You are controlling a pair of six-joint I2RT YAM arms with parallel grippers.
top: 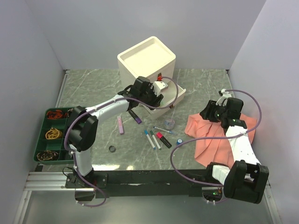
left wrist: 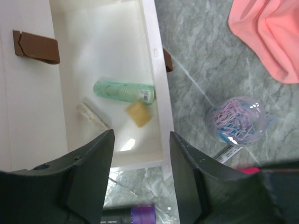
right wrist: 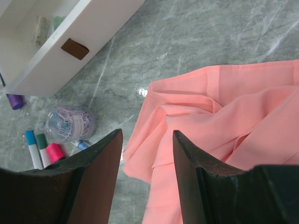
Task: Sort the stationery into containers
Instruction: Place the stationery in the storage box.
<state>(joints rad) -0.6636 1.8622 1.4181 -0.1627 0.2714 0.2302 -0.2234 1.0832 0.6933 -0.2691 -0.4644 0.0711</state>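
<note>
The cream-white drawer box [top: 147,60] stands at the back, with one drawer [top: 174,99] pulled out. My left gripper [top: 155,99] hovers open and empty over that drawer [left wrist: 156,93], which holds a green highlighter [left wrist: 124,90], a yellow block [left wrist: 139,113] and a white piece [left wrist: 93,115]. On the table lie a purple highlighter [top: 135,116], a lilac highlighter [top: 121,125], three pens [top: 152,138], a red-and-black marker [top: 163,139], a blue-capped vial [top: 179,141] and a dark disc [top: 112,149]. My right gripper [top: 206,113] is open and empty above the cloth's left edge [right wrist: 147,135].
A salmon-pink cloth [top: 224,135] lies crumpled at the right. A clear round pot of paper clips [top: 169,123] sits in front of the drawer. A green compartment tray [top: 51,135] with rubber bands stands at the left edge.
</note>
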